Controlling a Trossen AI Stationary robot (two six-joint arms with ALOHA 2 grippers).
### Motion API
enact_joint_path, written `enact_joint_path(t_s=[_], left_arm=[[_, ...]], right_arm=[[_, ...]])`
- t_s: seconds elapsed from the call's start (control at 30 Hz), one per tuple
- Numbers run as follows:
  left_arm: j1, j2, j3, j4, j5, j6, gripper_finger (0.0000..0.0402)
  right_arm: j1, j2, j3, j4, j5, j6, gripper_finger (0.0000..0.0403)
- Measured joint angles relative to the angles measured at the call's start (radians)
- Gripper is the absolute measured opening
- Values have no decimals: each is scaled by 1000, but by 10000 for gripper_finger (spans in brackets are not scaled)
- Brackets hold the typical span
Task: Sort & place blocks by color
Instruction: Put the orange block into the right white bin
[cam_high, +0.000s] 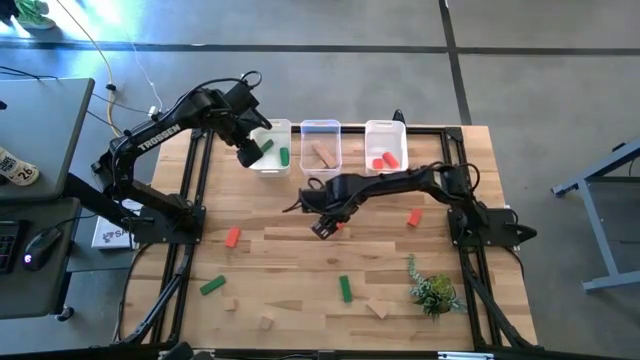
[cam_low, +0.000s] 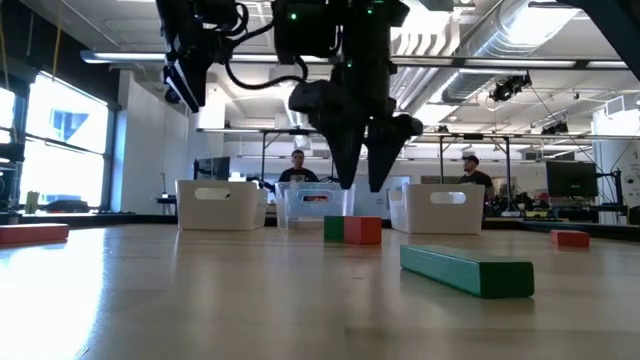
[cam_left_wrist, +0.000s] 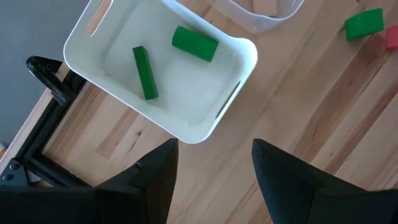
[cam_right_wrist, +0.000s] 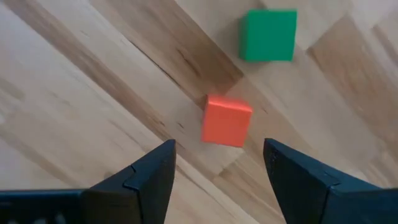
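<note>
1. The wooden table (cam_high: 300, 290) carries three bins along its far edge and loose blocks scattered over the nearer part.
2. The left gripper (cam_high: 250, 152) hangs above the left bin (cam_left_wrist: 245, 53), fingers parted and holding nothing.
3. The right gripper (cam_right_wrist: 217, 171) hovers over mid-table, fingers spread wide and empty, straddling a red cube (cam_right_wrist: 226, 121) without touching it.
4. The left bin holds a green bar (cam_left_wrist: 145, 73) and a green cylinder (cam_left_wrist: 194, 43); the middle bin (cam_high: 321, 128) holds tan pieces, the right bin (cam_high: 386, 127) red ones.
5. A green cube (cam_right_wrist: 268, 35) sits just beside the red cube.
6. A long green block (cam_low: 466, 271) lies near the low camera.
</note>
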Motion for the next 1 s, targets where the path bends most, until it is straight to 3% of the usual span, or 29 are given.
enact_joint_path(t_s=[0.5, 0.6, 0.77, 1.0], left_arm=[[-27, 0, 0, 2, 0, 2, 192], [-30, 0, 0, 2, 0, 2, 192], [-30, 0, 0, 11, 0, 2, 192], [-30, 0, 0, 25, 0, -2, 192]], right_arm=[[-2, 0, -217, 246, -1, 44, 226], [-5, 0, -242, 254, -5, 64, 197], [-5, -5, -255, 248, -8, 63, 103], [-4, -7, -256, 260, -12, 58, 104]])
